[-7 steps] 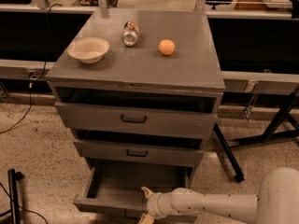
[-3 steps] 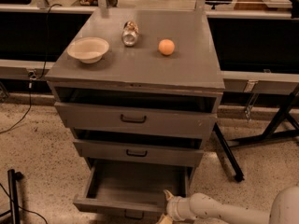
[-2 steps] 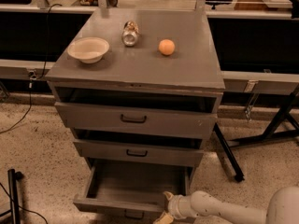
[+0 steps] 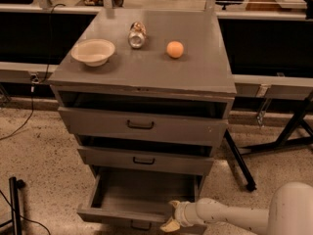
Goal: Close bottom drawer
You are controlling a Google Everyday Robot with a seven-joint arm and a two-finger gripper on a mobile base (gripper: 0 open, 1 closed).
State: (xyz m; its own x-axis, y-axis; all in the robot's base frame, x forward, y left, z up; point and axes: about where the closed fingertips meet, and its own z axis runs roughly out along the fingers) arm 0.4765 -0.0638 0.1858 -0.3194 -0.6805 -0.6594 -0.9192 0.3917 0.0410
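Bottom drawer [image 4: 128, 195] was seen pulled well out of the cabinet [image 4: 146, 72], approx. as far out as 2.3 s ago, so no closing travel was registered yet. Gripper [image 4: 170, 221] was found low at the drawer's front edge, just right of the handle [image 4: 140, 225]. Vs. 2.3 s ago it had been shifted rightward along that edge; since 0.7 s ago hardly anything was changed. It was mostly open; whether it was partly closed or stopped by anything couldn't be told. Contact w/ the front panel looked likely but wasn't confirmed. Judged: push was set up, not delivered, and the whole close stroke was left to be done.
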